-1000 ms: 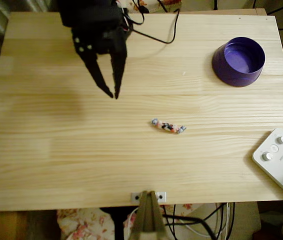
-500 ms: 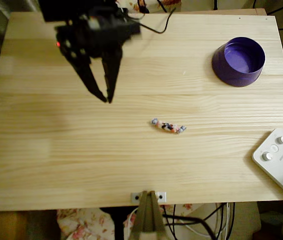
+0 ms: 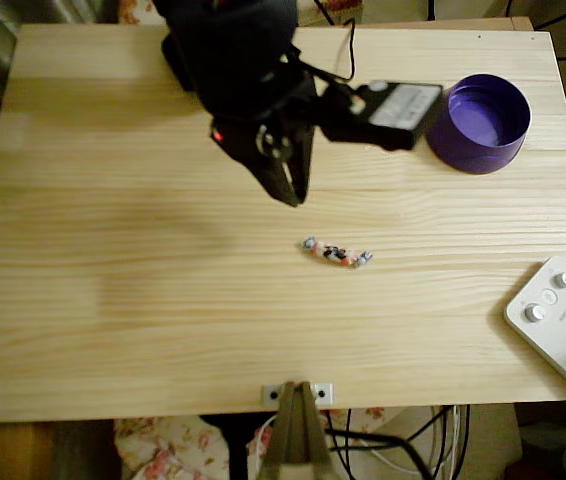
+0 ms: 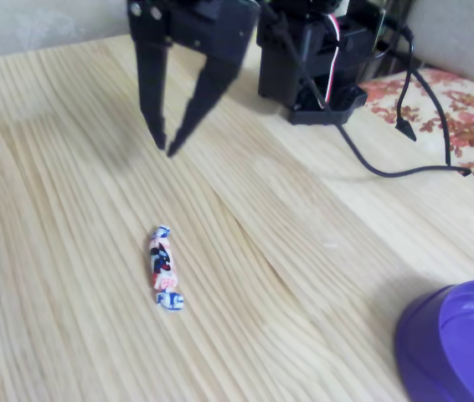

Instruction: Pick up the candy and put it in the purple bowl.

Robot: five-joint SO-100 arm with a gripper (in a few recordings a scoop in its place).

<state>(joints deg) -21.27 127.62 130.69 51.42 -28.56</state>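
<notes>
Now swung across to the middle of the table [image 3: 113,300], closer to the candy [image 3: 337,252] than half a second before. Jaws of the gripper [image 4: 167,142] a little open, holding nothing, up above the wood. Candy lay flat, unmoved, well apart from the purple bowl [image 3: 478,124]. Pale striped wood, white button box [image 3: 561,322] at the corner, flowery cloth [image 4: 455,109] behind.
</notes>
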